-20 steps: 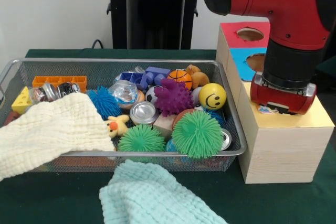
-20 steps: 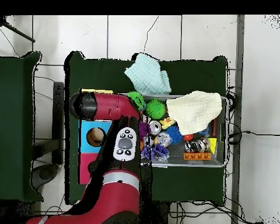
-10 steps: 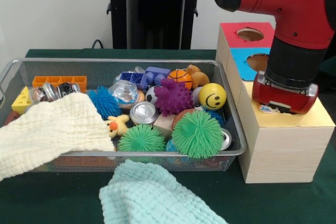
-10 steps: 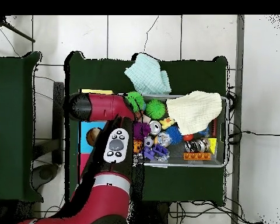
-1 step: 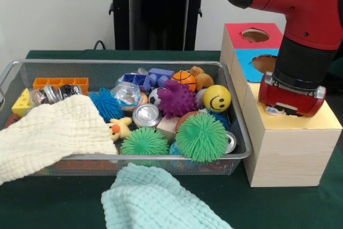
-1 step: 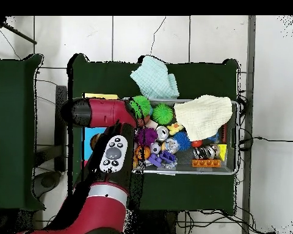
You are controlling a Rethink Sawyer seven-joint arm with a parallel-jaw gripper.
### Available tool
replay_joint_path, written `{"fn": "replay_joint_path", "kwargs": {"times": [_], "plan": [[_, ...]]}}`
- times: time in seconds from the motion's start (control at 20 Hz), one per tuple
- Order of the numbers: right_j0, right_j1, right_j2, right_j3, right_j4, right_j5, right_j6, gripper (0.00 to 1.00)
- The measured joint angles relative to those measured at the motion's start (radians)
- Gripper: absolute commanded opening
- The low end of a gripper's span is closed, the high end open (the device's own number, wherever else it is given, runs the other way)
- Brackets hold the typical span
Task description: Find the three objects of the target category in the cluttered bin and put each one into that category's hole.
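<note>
Low over the yellow top of the sorting box (image 5: 292,132), the hand (image 5: 290,109) sits at the end of the red arm (image 5: 300,4), and its fingers are hidden under the red wrist housing, so I cannot tell whether it, though closed, is clenched on anything. A small pale scrap shows at its lower edge, too unclear to name. The wire bin (image 5: 236,132) just beside the box holds the clutter: spiky green balls (image 5: 201,137), a purple spiky ball (image 5: 176,99), a yellow smiley ball (image 5: 216,98), tins and blocks, with a cream cloth (image 5: 48,132) draped over one end and likely hiding more. Which category is the target cannot be read here. My worry is a snag: the hand is very close to the box top, so a sideways move without lifting could scrape it or shove the box against the bin. Free room lies upward; the bin rim and the aqua cloth (image 5: 155,199) on the bench crowd the near side.
</note>
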Motion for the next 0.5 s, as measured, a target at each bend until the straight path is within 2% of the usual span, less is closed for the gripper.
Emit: {"fn": "replay_joint_path", "kwargs": {"times": [0.5], "plan": [[0.018,0.009,-0.028,0.000,0.026,-0.001,0.000,0.00]]}}
